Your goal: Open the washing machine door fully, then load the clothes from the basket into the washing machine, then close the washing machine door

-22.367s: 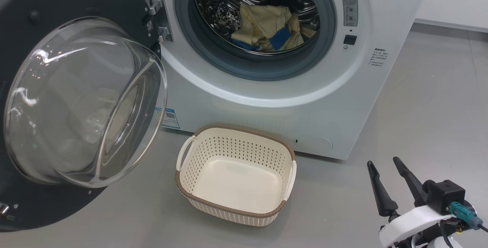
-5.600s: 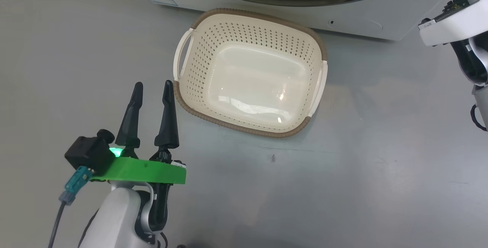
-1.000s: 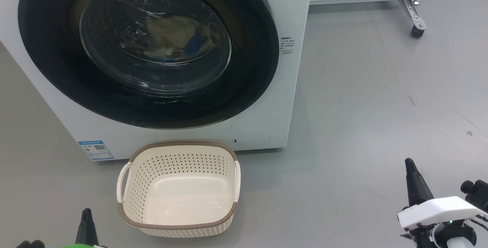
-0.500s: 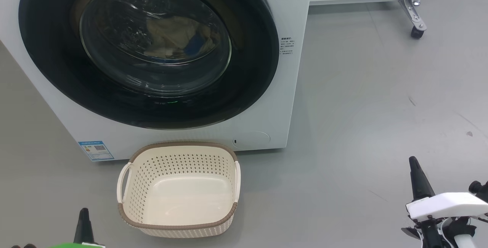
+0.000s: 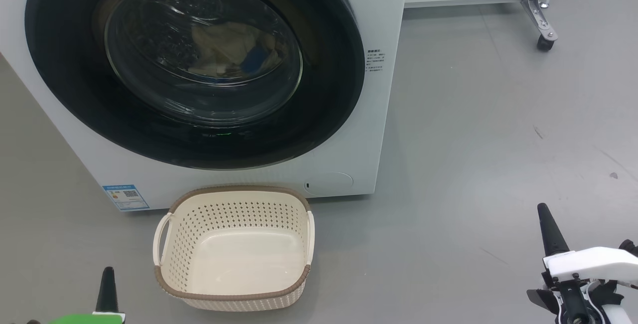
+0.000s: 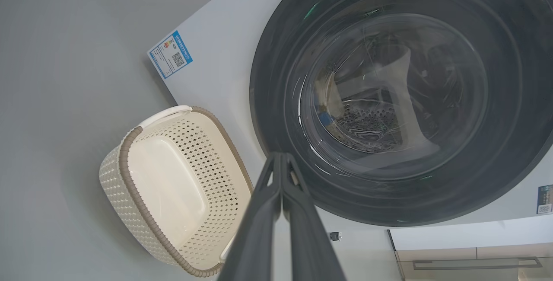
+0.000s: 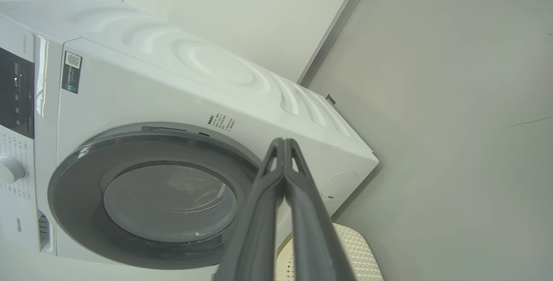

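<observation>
The washing machine is big and white. It takes up the upper left of the head view. Its round door is nearly shut but still slightly ajar. The door has a wide black ring and a clear glass bowl in the middle. Through the glass you can see the clothes lying inside the drum. They are cream with a bit of blue (they look dim behind the glass).

The basket sits on the grey floor, just in front of the machine. It is low in the head view, a little left of the middle. It stands upright, and you can see all of its bare cream bottom. A small blue sticker is on the machine's lower left corner, up and to the left of the basket.

The left claw peeks up at the bottom left edge of the head view. It is near the basket's left side but does not touch it. In the left wrist view its two dark fingers are pressed tight together, tip to tip, with nothing between them.

The right claw is in the lower right corner of the head view, over bare floor. It is well apart from the basket and the machine. In the right wrist view its fingers are pressed together too, and they hold nothing.

A metal leg with a small black wheel stands at the upper right.
</observation>
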Tool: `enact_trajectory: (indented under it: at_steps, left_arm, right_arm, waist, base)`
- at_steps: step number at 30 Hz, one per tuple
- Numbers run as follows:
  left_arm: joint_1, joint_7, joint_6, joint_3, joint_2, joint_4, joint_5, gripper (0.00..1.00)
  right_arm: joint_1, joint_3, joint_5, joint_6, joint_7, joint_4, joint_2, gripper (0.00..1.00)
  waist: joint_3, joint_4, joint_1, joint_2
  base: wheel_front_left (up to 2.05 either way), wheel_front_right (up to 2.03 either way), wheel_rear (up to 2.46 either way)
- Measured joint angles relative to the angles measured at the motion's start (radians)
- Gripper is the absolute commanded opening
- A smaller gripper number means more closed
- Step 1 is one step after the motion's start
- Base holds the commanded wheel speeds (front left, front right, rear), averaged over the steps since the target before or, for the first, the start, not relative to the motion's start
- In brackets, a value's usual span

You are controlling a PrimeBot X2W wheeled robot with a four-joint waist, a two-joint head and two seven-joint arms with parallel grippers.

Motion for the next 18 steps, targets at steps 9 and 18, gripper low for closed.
enact_trajectory:
  at_steps: [9, 18]
  left_arm:
    - [-0.003, 0.032, -0.002, 0.015, 0.0, 0.0, -0.109, 0.0]
    - [-0.016, 0.062, -0.009, 0.026, 0.001, 0.0, -0.225, 0.0]
  right_arm:
    - [-0.009, -0.02, 0.12, 0.0, 0.027, 0.009, 0.005, 0.0]
    - [-0.025, -0.039, 0.24, 0.0, 0.055, 0.019, 0.012, 0.0]
  waist:
    - [-0.001, 0.0, 0.0, 0.0]
    - [-0.003, 0.0, 0.0, 0.0]
  base:
    - [0.0, 0.0, 0.0]
    - [0.0, 0.0, 0.0]
